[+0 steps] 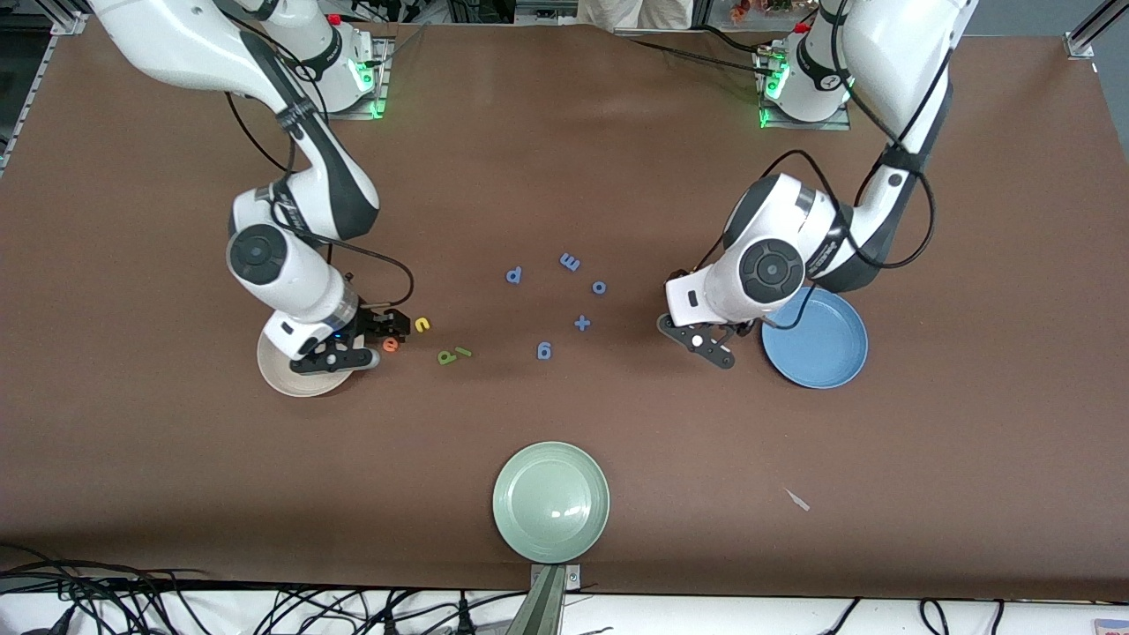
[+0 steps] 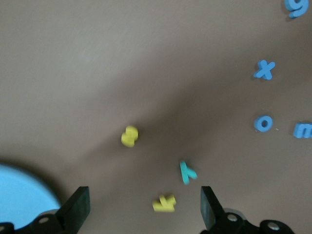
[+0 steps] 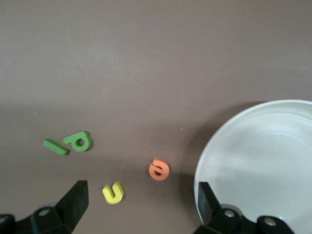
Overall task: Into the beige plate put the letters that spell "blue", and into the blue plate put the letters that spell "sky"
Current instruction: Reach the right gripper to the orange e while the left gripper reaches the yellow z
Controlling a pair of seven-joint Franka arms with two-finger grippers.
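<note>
Foam letters e [image 3: 159, 169], u [image 3: 113, 192] beside the empty beige plate [image 3: 273, 146] — blue plate [image 1: 829, 353] also empty.

The brown counter [image 1: 564, 159] carries 3 plates: beige plate [image 1: 287, 375], blue plate [image 1: 820, 353], pale green plate [image 1: 551, 501], plus scattered foam letters [image 1: 542, 304].

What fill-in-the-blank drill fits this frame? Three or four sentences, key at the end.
1. The orange e lies on the table beside the ______ plate.
2. The right gripper and the left gripper both have their jaws ______.
3. The yellow s, yellow k and teal y lie on the ______, not in the blue plate.
4. The plate nearest the front camera is pale ______.

Missing words: beige; open; table; green
</note>
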